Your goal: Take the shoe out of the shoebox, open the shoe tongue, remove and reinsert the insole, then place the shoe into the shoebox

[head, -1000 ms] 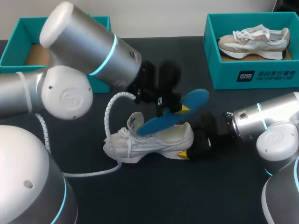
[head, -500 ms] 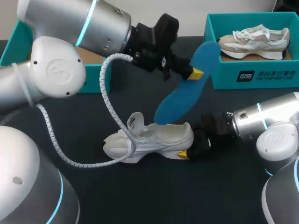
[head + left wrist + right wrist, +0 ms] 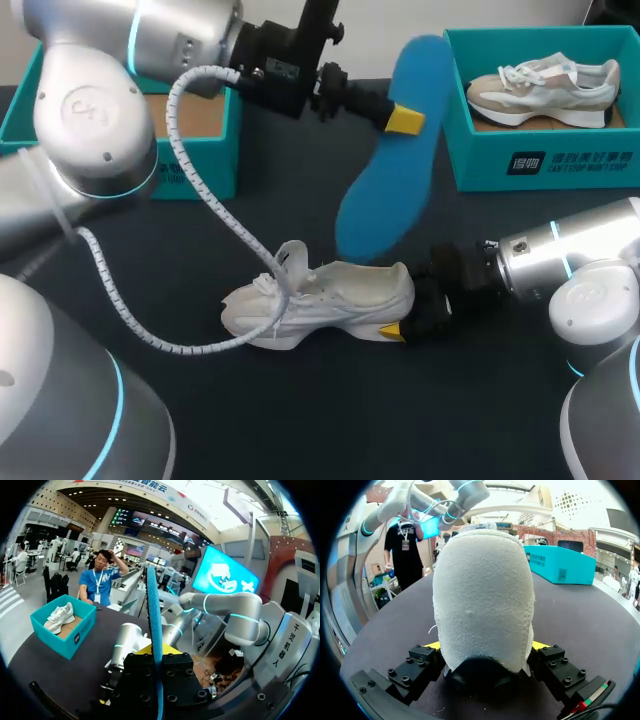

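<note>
Two risks. Left gripper (image 3: 401, 117) pinched insole (image 3: 383, 195) near one end: could slip or swing. Right gripper (image 3: 407, 312) clamped shoe (image 3: 325, 298) heel: shoe might shift at reinsertion.

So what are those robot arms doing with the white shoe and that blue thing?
The blue thing is an insole. The left gripper pinches it near one end and holds it high in the air, well above the white shoe. The right gripper clamps that shoe's heel on the table. A second shoe lies in the teal shoebox at the far right.
</note>
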Robot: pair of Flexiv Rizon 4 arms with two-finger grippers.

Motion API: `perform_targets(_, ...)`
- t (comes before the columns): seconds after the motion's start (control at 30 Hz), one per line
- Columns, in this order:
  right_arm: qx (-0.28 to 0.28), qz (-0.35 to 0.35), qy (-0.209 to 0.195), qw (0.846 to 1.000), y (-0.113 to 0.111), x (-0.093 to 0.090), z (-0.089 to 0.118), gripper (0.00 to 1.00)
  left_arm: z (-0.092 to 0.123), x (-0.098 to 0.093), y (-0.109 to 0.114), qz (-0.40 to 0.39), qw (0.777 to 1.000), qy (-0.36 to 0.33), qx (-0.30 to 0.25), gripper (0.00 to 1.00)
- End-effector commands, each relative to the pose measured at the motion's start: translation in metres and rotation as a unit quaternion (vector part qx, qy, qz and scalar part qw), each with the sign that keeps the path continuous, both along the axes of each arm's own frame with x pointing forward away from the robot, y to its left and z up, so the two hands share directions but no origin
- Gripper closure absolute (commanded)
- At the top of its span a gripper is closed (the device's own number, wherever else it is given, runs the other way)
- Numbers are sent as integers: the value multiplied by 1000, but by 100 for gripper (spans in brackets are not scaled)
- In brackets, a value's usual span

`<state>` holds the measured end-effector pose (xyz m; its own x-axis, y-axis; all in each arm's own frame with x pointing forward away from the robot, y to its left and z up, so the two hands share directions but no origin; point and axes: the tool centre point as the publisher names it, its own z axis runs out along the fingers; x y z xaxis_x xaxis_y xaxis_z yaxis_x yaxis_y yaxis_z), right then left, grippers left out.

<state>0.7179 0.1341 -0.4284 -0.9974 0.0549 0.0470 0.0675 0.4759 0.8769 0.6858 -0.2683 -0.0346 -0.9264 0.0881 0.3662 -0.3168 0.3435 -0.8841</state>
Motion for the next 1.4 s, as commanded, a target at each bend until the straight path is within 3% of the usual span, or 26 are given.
perform_targets(0.03, -1, -1, 1, 1000, 3, 0, -7, 100, -1, 0, 1, -1, 1000, 0, 0, 100)
perform_targets(0.37, -1, -1, 1, 1000, 3, 0, -7, 100, -1, 0, 1, -1, 1000, 0, 0, 100)
perform_targets(0.57, -1, -1, 1, 1000, 3, 0, -7, 100, 23, -18, 17, 32, 997, 62, -31, 100)
perform_targets(1.1, -1, -1, 1, 1000, 3, 0, -7, 100, 76, -53, 13, 29, 975, 207, -75, 100)
perform_targets(1.4, -1, -1, 1, 1000, 3, 0, -7, 100, 86, -73, 12, 43, 965, 249, -69, 100)
